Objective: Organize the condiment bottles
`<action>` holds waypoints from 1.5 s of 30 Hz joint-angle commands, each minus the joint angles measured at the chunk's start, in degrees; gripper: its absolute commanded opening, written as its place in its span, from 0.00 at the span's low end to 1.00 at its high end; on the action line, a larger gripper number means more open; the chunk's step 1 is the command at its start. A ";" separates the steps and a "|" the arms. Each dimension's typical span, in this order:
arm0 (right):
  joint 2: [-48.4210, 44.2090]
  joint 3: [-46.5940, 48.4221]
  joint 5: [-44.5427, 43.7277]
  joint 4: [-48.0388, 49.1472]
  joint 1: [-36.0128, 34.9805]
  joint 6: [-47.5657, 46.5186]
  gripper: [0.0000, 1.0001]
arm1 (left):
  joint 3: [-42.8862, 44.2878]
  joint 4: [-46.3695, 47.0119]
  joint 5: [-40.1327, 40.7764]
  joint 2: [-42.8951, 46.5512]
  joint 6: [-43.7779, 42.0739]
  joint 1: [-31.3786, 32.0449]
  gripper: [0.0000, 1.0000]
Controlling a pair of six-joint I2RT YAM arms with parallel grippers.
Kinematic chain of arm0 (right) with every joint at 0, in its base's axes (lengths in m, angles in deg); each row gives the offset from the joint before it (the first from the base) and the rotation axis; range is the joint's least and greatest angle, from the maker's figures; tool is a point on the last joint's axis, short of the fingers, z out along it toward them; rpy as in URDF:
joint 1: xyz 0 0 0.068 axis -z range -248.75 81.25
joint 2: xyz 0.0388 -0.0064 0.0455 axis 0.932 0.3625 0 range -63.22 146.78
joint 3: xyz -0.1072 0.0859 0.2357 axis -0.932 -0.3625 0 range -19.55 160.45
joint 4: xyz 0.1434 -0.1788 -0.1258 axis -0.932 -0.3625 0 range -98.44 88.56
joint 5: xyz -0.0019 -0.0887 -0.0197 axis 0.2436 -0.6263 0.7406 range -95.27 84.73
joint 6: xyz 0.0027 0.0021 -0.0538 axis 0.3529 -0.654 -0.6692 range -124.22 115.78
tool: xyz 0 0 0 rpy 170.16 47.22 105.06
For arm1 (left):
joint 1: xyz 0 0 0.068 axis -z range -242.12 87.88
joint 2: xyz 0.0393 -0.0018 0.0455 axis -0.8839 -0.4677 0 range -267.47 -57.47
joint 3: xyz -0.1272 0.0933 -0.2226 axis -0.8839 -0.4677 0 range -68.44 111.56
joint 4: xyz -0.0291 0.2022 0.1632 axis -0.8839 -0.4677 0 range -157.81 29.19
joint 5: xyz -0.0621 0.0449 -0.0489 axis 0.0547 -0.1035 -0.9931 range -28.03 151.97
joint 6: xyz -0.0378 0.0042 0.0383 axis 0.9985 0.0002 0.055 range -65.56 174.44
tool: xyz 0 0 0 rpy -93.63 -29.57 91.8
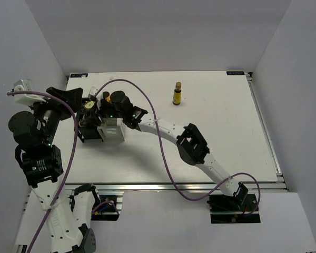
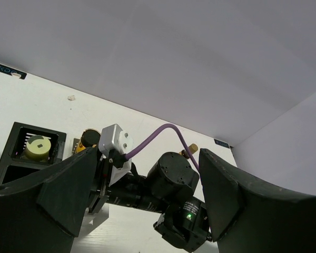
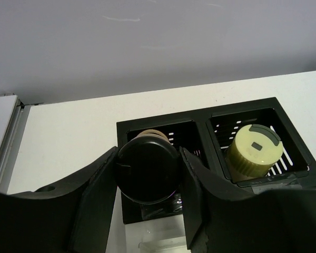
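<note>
Although one bottle with a pale yellow cap already sits in a compartment of the black stand, the sorting looks to be roughly at its midpoint. The right claw is clenched on the black-capped bottle, holding it upright over the neighbouring compartment. How deep its base has gone in I cannot tell, since the cap hides what is below. From above, a yellow-brown bottle stands alone on the counter, well apart from the stand and from both arms, so it is not yet put away. The left claw hovers near the stand with its fingers spread wide and nothing between them. Whether more bottles are stowed I cannot tell, because the arms crowd over the stand in the overhead view. By my reading, what is left is to seat the held bottle, let go, then fetch the lone one from the far part of the counter and the black-capped yellow one beside the stand.
</note>
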 commanded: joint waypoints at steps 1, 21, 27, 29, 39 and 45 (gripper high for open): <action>-0.70 0.00 -0.24 1.64 -0.56 -2.60 0.00 | 0.27 -0.61 -0.87 0.58 -0.87 -0.17 0.88; -0.52 0.00 -0.68 3.39 -1.88 -3.48 0.68 | 0.89 -1.66 -1.23 0.67 -1.58 -0.17 0.89; -0.79 0.62 -0.59 3.22 -1.88 -3.49 0.72 | 0.89 -1.66 -1.31 0.84 -1.40 -0.17 0.89; -1.05 1.23 -0.24 3.13 -1.62 -2.35 0.72 | 0.89 -1.75 -1.23 0.84 -1.40 -0.17 0.89; -17.99 -9.55 10.83 6.47 6.63 10.23 0.01 | -3.42 2.38 -3.77 0.05 1.15 -0.08 0.52; -32.49 -24.23 16.28 -1.86 17.35 8.39 0.34 | -7.37 9.84 -13.06 -5.04 4.48 -0.17 0.10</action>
